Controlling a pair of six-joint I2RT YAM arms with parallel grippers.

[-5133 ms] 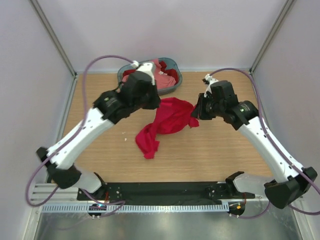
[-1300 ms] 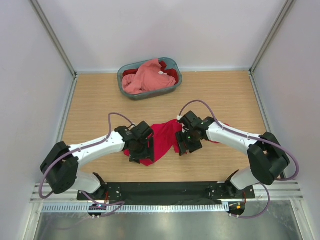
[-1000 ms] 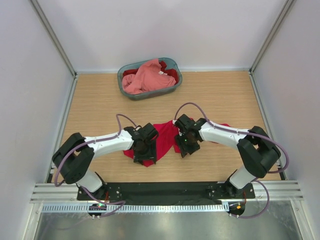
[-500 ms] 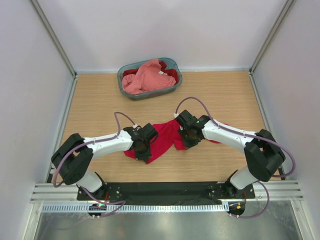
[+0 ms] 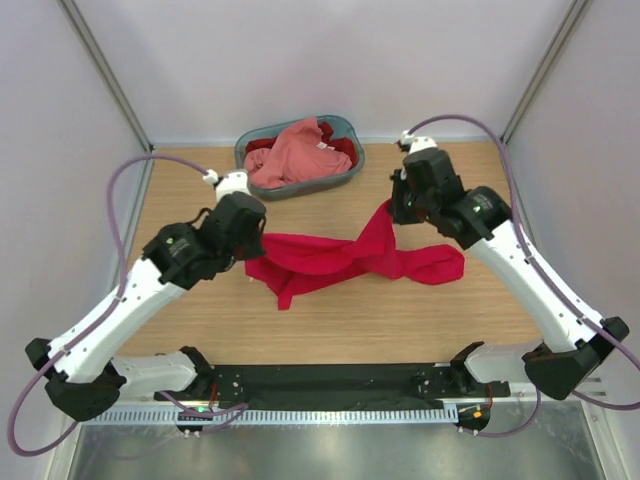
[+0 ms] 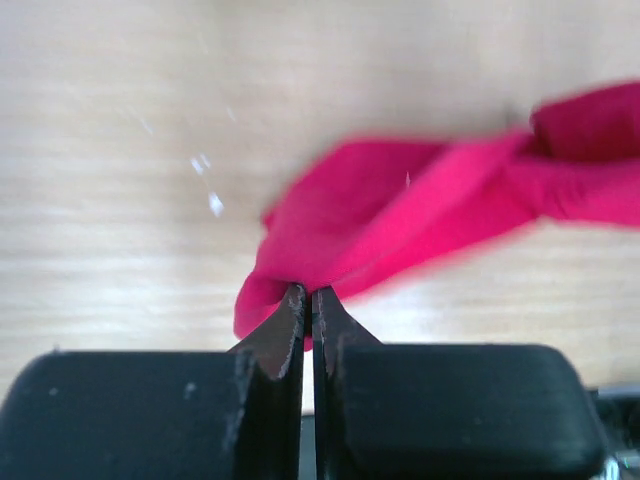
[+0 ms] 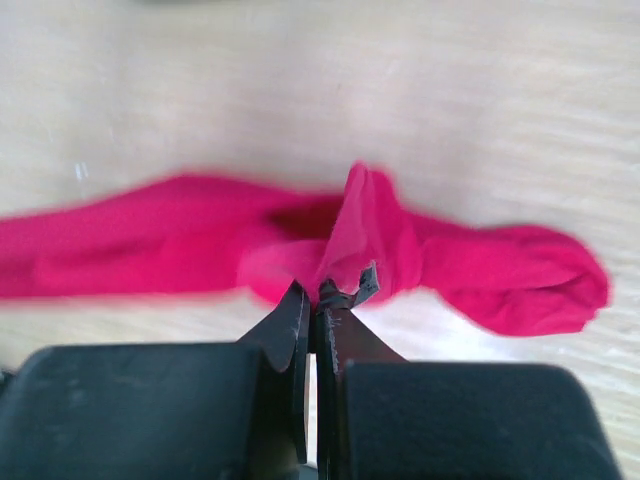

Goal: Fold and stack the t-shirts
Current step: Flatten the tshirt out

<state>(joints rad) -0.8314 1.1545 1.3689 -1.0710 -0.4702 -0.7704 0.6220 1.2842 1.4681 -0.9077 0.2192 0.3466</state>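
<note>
The left gripper (image 5: pixel 251 247) is raised above the table (image 5: pixel 200 330), left of centre. Its jaws are pressed together on a pinch of the crimson shirt (image 5: pixel 330 255). The left wrist view shows the two black fingertips (image 6: pixel 292 312) meeting, with a fold of red cloth caught between them.

From there the shirt runs rightward as a twisted band across the middle of the table. A loose flap (image 5: pixel 285 290) hangs down near its left end. Whether the flap touches the wood cannot be told.

Behind the band, at the far edge, stands the basket (image 5: pixel 345 176). The salmon shirt (image 5: pixel 295 150) is heaped in it, with the darker red shirt (image 5: pixel 342 146) showing beside and under it.

To the right, the right gripper (image 5: pixel 390 210) holds the crimson shirt higher up. Its jaws are also closed tight on a peak of cloth, seen close up in the right wrist view. Past this grip, the shirt's right end (image 5: pixel 435 265) drops and lies on the table.
</note>
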